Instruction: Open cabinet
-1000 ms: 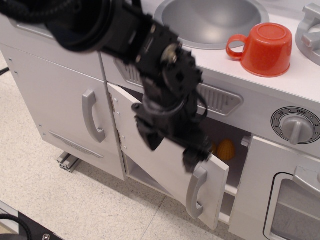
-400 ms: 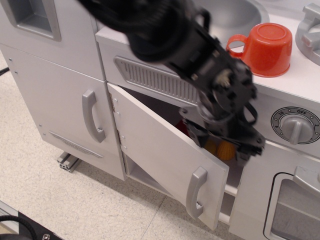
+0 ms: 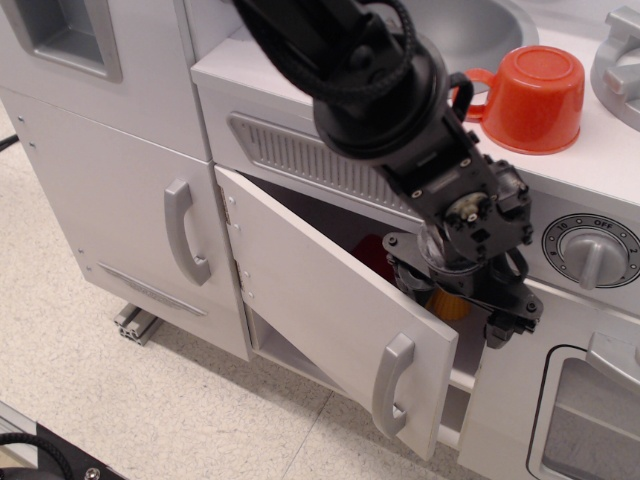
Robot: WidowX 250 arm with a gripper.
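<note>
The gripper [image 3: 470,300] has shifted slightly since a moment ago, hanging just past the free edge of the cabinet door [image 3: 335,325]. Door's still swung partway out from the cabinet [image 3: 330,235], gap at the handle [image 3: 392,384] side. Can't tell if the fingers are apart or together.

Pale speckled tile floor [image 3: 120,400] with thin grout lines. White toy-kitchen unit [image 3: 90,150] stands on it; short aluminium extrusion foot [image 3: 135,322] beneath. Even, diffuse light, soft shadows under unit.

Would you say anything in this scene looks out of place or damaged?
Nothing looks damaged. The cabinet door hangs partly open, as the task intends, the gripper sits at its opening, and the red cup stands upside down on the counter.
</note>
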